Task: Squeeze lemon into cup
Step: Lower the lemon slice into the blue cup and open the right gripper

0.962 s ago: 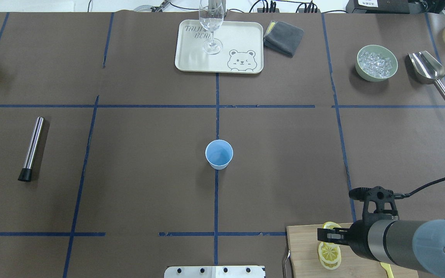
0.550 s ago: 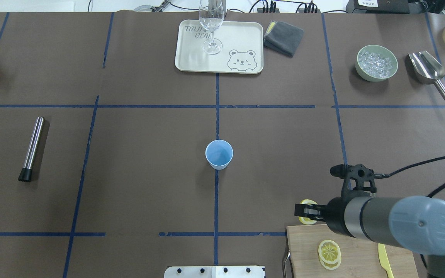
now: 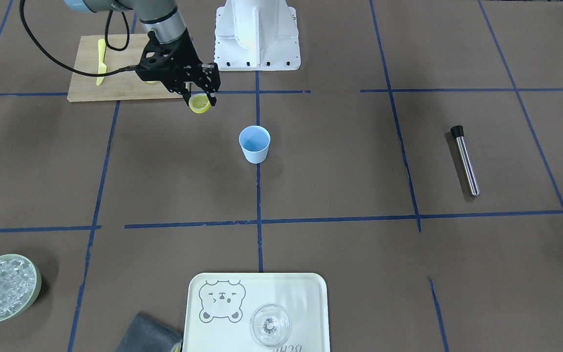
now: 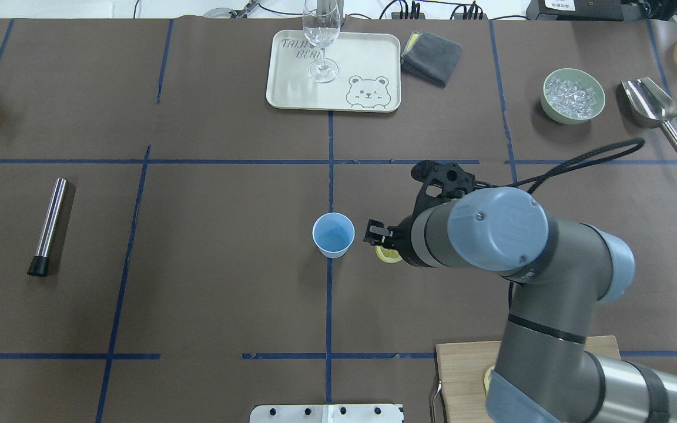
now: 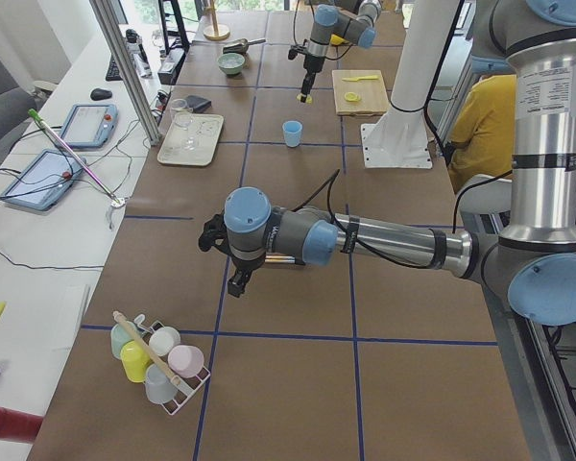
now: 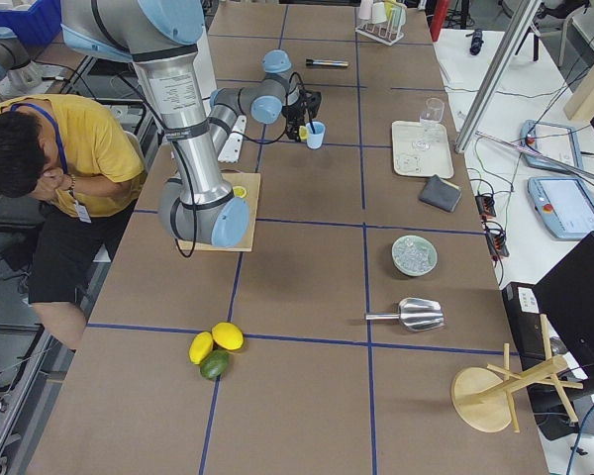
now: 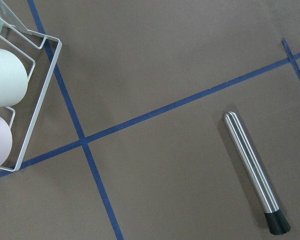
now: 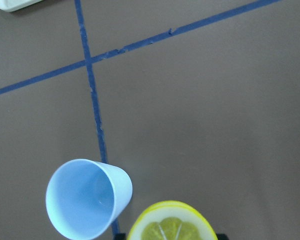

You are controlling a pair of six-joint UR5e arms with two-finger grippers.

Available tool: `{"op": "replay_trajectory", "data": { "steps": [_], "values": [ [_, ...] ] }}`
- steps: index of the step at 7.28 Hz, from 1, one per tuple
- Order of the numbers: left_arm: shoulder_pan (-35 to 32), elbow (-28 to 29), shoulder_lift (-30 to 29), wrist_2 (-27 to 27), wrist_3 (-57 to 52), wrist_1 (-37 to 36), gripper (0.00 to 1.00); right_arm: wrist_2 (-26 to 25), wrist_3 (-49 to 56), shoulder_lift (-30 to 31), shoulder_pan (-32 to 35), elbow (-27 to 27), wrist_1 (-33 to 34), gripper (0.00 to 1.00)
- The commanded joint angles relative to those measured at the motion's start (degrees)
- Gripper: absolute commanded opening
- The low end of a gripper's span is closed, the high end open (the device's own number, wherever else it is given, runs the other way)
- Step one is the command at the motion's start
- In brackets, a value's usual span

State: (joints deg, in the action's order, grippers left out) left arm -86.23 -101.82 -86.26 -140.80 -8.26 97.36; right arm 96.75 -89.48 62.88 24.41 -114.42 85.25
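The brown-papered counter [image 4: 227,294], gridded with blue tape, carries everything. The right arm [image 4: 491,229] reaches in over its middle. The wooden cutting board [image 3: 86,83] holds a yellow knife [image 3: 100,61] and a second lemon slice [image 6: 240,192], which the arm mostly hides from overhead. A cream bear-print tray [image 4: 368,53] bears an upright wine glass [image 4: 322,35]. A wire rack [image 5: 158,370] holds pastel cups, cut off in the left wrist view. A pale green bowl [image 4: 546,97] is heaped with ice cubes [image 4: 573,94]. The light-blue cup [image 4: 333,235] stands upright, showing only its blue inside. The right gripper [image 3: 199,100] has its fingers clamped on the lemon [image 3: 199,104], held off the counter just beside the cup on the robot's right, not over its mouth. The left gripper [image 5: 238,281] shows only in the far side view, its fingers wide open.
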Motion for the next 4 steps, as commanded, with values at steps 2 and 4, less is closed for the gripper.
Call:
{"op": "replay_trajectory", "data": {
  "steps": [2,4],
  "values": [
    [0.0,0.1,0.0,0.0,0.0,0.0,1.0,0.1,-1.5,-9.4,0.8,8.7,0.4,0.67],
    [0.0,0.1,0.0,0.0,0.0,0.1,1.0,0.1,-2.2,-9.6,0.7,9.6,0.4,0.69]
  ]
}}
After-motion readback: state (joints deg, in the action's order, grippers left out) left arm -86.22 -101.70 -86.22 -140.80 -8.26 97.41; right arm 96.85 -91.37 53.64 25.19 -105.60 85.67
